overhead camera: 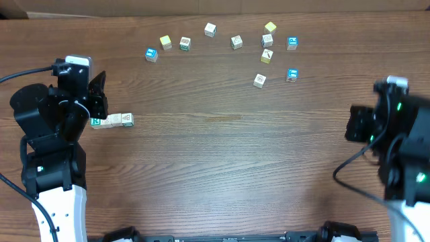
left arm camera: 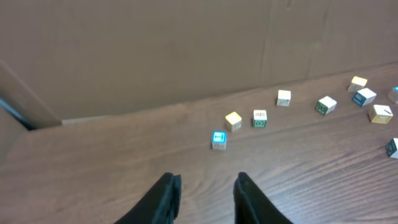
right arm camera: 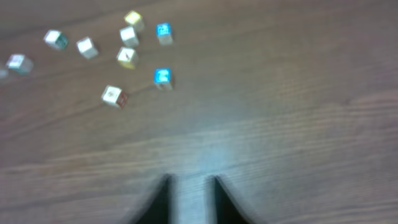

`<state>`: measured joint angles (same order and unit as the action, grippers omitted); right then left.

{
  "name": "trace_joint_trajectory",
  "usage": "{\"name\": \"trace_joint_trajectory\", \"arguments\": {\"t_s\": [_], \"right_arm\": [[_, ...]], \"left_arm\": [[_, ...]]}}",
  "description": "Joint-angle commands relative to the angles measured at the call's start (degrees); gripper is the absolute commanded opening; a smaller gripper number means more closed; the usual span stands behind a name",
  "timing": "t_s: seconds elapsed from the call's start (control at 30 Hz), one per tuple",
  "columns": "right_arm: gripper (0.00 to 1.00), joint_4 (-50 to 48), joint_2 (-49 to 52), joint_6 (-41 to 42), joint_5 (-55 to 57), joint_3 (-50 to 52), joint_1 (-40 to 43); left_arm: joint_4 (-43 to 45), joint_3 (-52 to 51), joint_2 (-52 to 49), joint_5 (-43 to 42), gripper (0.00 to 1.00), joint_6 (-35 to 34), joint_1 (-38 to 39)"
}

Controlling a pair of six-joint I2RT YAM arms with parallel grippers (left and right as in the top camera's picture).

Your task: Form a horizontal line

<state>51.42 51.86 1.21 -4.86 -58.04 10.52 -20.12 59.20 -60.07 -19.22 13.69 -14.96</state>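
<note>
The horizontal line [overhead camera: 115, 120] is a short row of pale cubes lying left of the table's middle. Its left end shows a green face [overhead camera: 96, 122] and is partly covered by my left arm. My left gripper [overhead camera: 100, 83] hangs just behind the row and points toward the back. In the left wrist view its fingers [left arm camera: 168, 191] stand apart over bare wood with nothing between them. My right gripper [right arm camera: 189, 182] is far from the row at the right side [overhead camera: 355, 124]. It is open and empty too, though that view is blurred.
Loose cubes are scattered along the back: a blue one [overhead camera: 151, 54], a yellow one [overhead camera: 165, 42], pale ones [overhead camera: 210, 29] [overhead camera: 259, 81], and blue ones [overhead camera: 292, 43] [overhead camera: 291, 74]. A cardboard wall [left arm camera: 186, 50] rises behind the table.
</note>
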Motion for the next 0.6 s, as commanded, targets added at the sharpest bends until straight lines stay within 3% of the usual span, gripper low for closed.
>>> {"name": "trace_joint_trajectory", "arguments": {"t_s": [0.0,0.03,0.07,0.1,0.57], "right_arm": [[1.00,-4.70,-5.29,8.17,0.92,9.01,1.40],[1.00,-5.97,-6.16,8.85,0.92,11.08,1.40],[1.00,-6.34,-6.47,9.11,0.92,12.44,1.40],[1.00,-6.12,-6.47,9.09,0.92,13.40,1.40],[1.00,-2.47,3.50,9.49,-1.79,15.28,1.40]], "left_arm": [[1.97,0.59,-1.16,-3.87,0.41,-0.48,0.37],[2.69,0.59,-1.46,-4.74,0.53,-0.46,0.37],[3.26,0.59,-1.77,-5.38,0.89,-0.46,0.37],[3.78,0.59,-2.05,-5.84,1.00,-0.46,0.37],[3.78,0.59,-7.91,-6.69,1.00,-0.87,0.37]]}}
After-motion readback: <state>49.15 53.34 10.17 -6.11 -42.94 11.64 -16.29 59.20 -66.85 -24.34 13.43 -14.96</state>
